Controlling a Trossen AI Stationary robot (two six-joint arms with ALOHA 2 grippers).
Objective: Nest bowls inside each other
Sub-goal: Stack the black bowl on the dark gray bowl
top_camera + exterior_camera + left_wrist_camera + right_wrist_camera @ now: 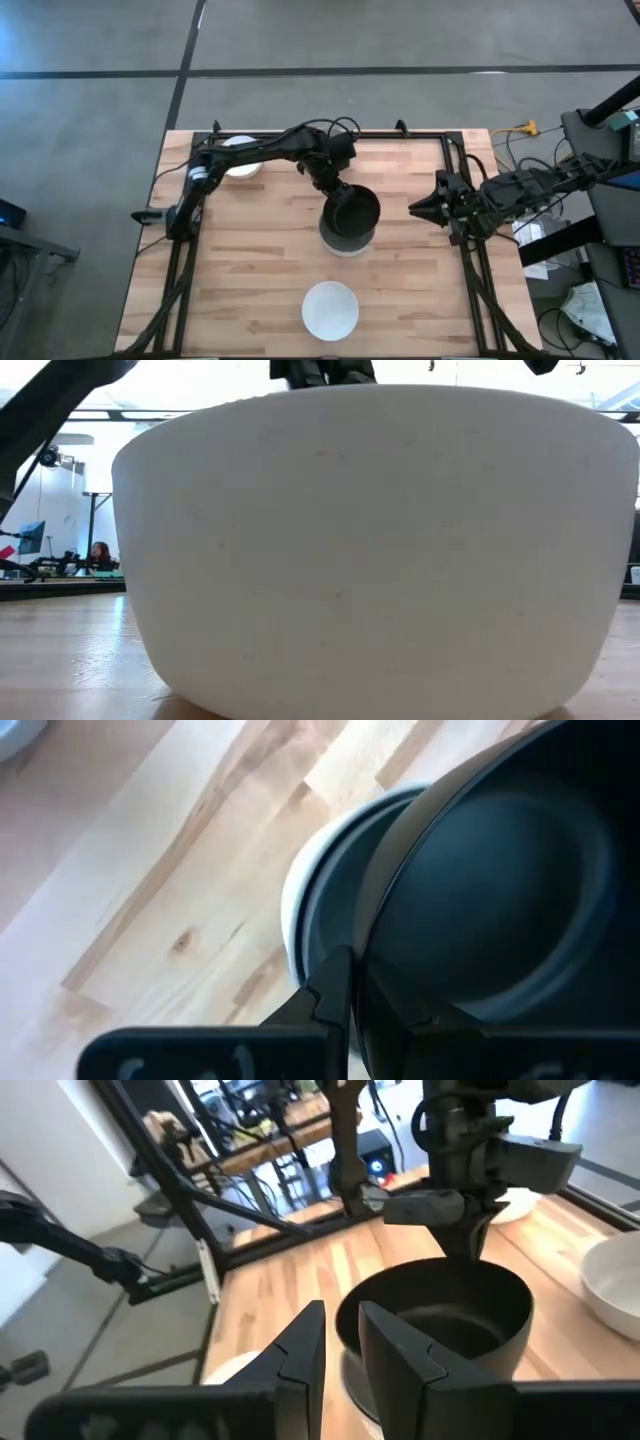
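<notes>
Wooden table [250, 260]: white bowl [330, 309] at 6 o'clock; second white bowl [241, 158] at 11 o'clock; bowl stack [349, 243] near centre.

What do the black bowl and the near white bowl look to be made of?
Black bowl: smooth, semi-gloss, with soft highlights; likely plastic or glazed ceramic. White bowl: matte and faintly speckled; probably melamine or ceramic. Neither is certain.

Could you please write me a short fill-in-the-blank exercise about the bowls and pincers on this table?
1. The left pincer grips the rim of the ____ bowl.
2. That bowl sits over a ____ bowl.
3. The right pincer waits near the table's ____ edge.
4. The lone white bowl on the wood lies ____ the low camera.

Missing words: black; white; right; nearest
</notes>
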